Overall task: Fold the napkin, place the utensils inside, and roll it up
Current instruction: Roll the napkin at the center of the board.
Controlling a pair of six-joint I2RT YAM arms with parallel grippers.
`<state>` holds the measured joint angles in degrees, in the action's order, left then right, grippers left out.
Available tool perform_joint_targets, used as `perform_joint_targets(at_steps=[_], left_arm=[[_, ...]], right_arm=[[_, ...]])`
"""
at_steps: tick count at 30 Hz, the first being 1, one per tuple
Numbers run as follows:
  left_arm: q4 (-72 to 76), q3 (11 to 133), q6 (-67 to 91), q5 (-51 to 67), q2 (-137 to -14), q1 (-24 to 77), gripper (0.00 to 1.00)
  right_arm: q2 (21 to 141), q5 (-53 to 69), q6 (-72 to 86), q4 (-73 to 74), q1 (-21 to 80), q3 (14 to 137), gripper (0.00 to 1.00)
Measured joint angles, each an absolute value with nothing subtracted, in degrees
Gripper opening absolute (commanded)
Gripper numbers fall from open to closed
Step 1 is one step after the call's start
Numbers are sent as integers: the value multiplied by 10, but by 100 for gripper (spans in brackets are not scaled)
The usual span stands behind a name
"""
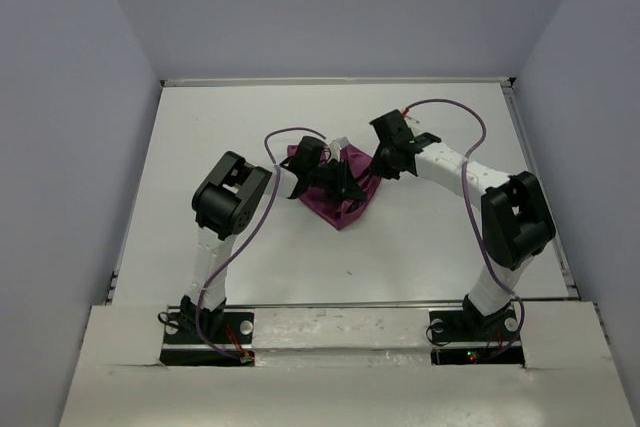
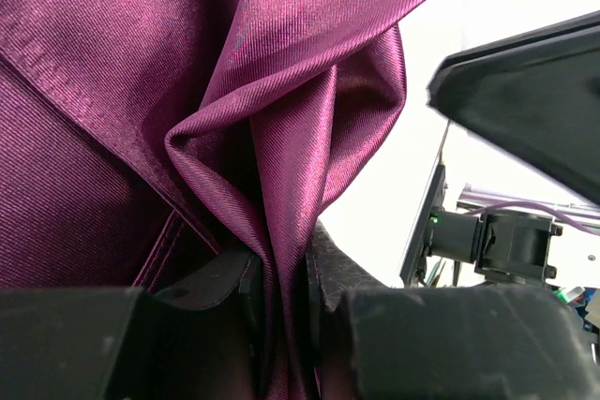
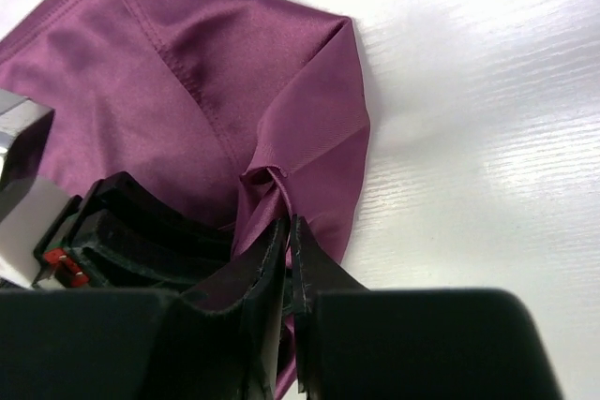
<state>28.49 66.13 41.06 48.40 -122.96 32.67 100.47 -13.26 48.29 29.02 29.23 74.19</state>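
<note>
Overhead: napkin (image 1: 345,209) is lying bunched near the middle of the white table (image 1: 250,127), slightly toward the far side, between the two arms. Left claw (image 1: 345,185) is reaching in from the left and sitting over the cloth; right claw (image 1: 383,169) is coming in from the right and meeting the napkin's right edge. The two claws are close together. Left wrist: napkin (image 2: 309,72) is filling most of the view, gathered into deep upright folds; left claw (image 2: 281,316) is clenching a pleat of it between its fingers. Right wrist: napkin (image 3: 187,91) is lying mostly flat on the table (image 3: 487,138), one corner twisted up into a ridge; right claw (image 3: 289,269) is nearly closed and pinching that ridge of cloth.
</note>
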Motion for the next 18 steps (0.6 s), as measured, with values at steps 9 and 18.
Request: perform_joint_targets(at_steps=[9,18], left_arm=[[295,661,414,490,-1240,327,0],[300,660,414,492,-1240,327,0]], right_arm=[[1020,-106,467,284,292,740,38],[1019,-101,463,276,292,718,36]])
